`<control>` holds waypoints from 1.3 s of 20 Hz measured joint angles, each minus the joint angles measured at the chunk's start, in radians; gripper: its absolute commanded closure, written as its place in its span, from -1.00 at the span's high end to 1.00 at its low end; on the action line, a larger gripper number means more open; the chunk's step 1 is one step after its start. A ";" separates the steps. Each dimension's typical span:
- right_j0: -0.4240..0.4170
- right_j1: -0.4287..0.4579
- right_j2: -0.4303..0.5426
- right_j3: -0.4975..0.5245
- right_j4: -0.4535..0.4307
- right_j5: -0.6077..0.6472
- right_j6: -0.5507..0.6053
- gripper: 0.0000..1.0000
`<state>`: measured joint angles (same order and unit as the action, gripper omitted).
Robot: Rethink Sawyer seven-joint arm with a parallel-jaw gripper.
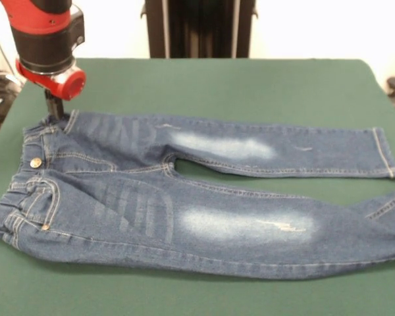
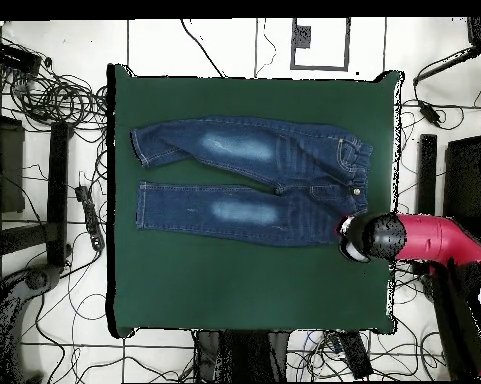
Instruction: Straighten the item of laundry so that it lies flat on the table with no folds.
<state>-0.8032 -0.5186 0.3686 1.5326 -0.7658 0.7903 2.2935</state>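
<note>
front view: faded denim jeans (image 1: 184,197) spread flat, green cloth table (image 1: 250,85).

The red and black arm (image 1: 45,36) enters at the upper left of the front view and points straight down, its red collar ringing the wrist. Below it the gripper (image 1: 54,108) shows only as a dark stub; how it stands cannot be made out. In the overhead view the arm (image 2: 424,240) reaches in from the right edge, mid-height, wrist end toward the centre.
</note>
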 measured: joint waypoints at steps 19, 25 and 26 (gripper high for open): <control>0.023 0.027 0.008 -0.129 0.023 0.069 0.000 -1.00; 0.011 0.060 0.023 -0.185 0.044 0.071 0.000 -1.00; 0.012 0.062 0.024 -0.189 0.044 0.071 0.000 -1.00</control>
<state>-0.7914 -0.4570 0.3921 1.3440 -0.7213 0.8615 2.2935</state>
